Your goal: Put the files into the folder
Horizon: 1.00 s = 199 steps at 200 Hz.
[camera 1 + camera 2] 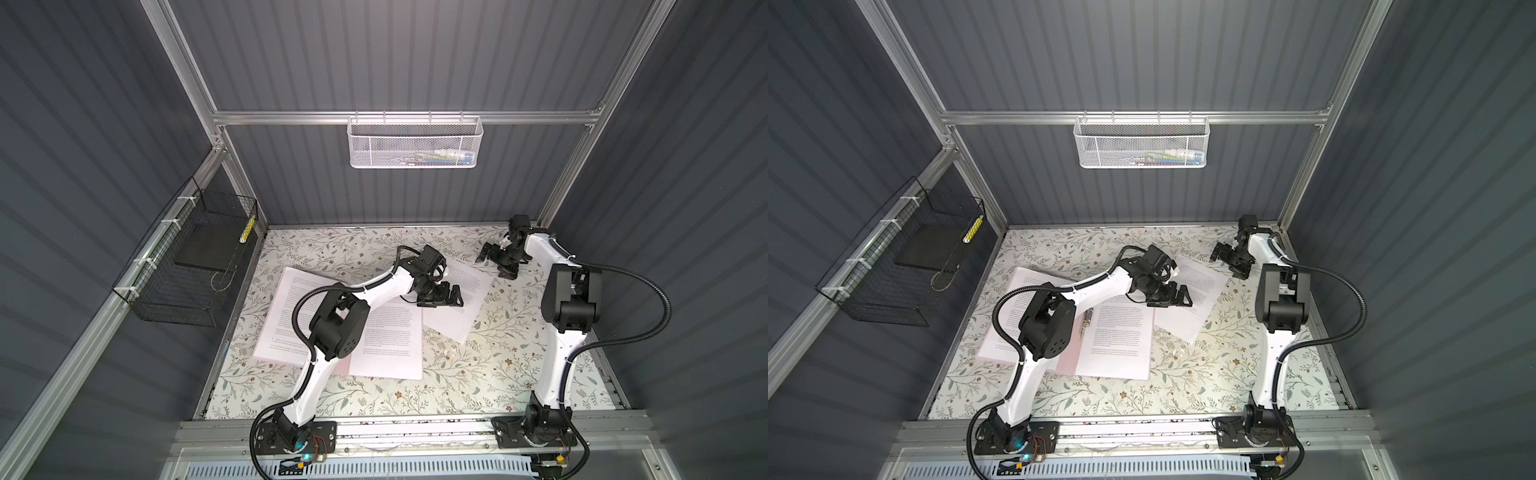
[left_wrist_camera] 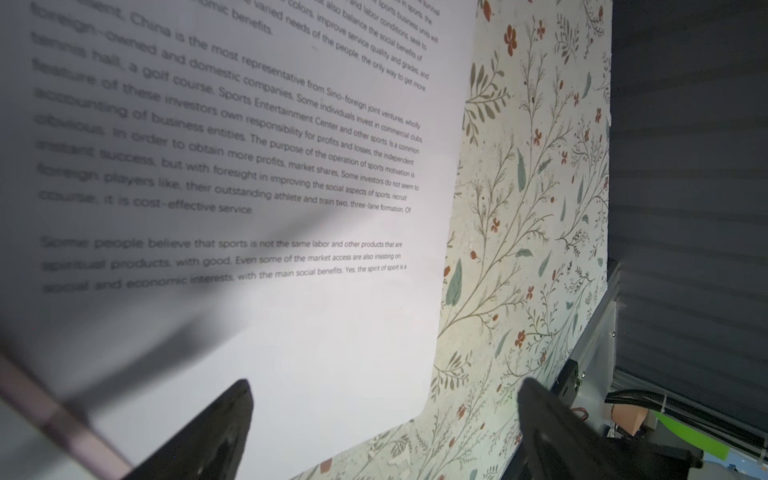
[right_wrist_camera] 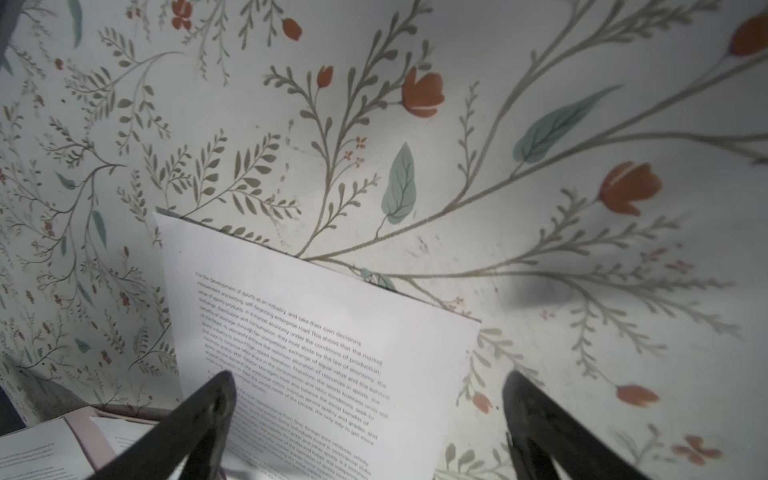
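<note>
The folder [image 1: 1068,358] lies open on the table [image 1: 478,374], left of the middle, with its metal clip [image 1: 1086,325] showing along the spine. One printed sheet [image 1: 390,340] covers its right half, and another [image 1: 286,307] lies askew over the left half.

The step in hand looks to be the third file. A loose sheet [image 1: 465,309] rests flat and tilted on the table, just beside the folder's far right corner.

Your left pincer [image 1: 457,296] hangs over that sheet's inner edge, jaws spread wide with nothing between them. Your right pincer [image 1: 496,262] sits low at the sheet's far corner, jaws just as wide, gripping nothing. In the right wrist view the paper lies loose beneath it.

Flat paper gives you little to pinch, so the next move probably calls for raising a corner or edge first. After that, you carry or slide the sheet across onto the open folder. Keep the motion shallow so you neither crease it nor nudge the sheets already lying there.
</note>
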Each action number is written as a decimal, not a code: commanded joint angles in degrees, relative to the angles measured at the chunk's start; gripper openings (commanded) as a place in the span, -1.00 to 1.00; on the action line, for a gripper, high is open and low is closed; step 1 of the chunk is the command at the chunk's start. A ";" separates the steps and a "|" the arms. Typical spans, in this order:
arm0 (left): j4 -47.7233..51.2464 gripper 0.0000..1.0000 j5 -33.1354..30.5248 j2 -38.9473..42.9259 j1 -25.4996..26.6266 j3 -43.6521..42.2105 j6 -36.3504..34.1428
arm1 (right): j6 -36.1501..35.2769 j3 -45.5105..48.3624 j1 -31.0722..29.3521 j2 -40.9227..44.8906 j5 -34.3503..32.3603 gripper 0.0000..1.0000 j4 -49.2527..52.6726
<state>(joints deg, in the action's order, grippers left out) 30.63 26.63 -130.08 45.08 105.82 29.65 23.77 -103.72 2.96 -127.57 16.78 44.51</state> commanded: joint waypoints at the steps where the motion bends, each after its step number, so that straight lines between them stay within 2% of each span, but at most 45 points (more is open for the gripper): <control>1: -0.79 1.00 1.23 -2.19 0.65 2.11 1.91 | -0.68 -2.76 -0.06 -2.43 -0.14 0.98 5.55; 67: -1.52 1.00 2.20 -6.08 0.71 1.09 4.30 | 0.66 -5.35 -0.36 -5.94 1.86 0.98 7.40; 71: -1.26 0.99 2.22 -6.29 0.69 1.20 4.20 | 0.79 -5.16 -0.40 -6.02 3.96 0.98 7.41; 135: -0.65 1.00 2.81 -7.91 0.71 2.20 3.76 | 0.40 -2.16 -3.27 -4.73 8.77 0.97 7.76; 167: -0.73 0.99 2.59 -7.81 0.70 1.93 3.59 | 1.45 4.61 -4.36 0.99 13.46 0.98 3.21; 186: -0.58 0.99 2.62 -8.54 0.70 2.28 3.60 | 4.54 12.13 -4.46 6.47 21.75 0.98 -4.71; 199: -0.44 0.99 3.19 -8.94 0.69 2.46 3.59 | 7.11 17.34 -4.54 10.53 24.48 0.98 -10.40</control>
<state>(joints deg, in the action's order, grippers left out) 27.11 29.67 -134.82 45.34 108.09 33.15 26.50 -92.90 -1.41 -123.55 32.40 43.24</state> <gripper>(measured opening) 0.997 0.988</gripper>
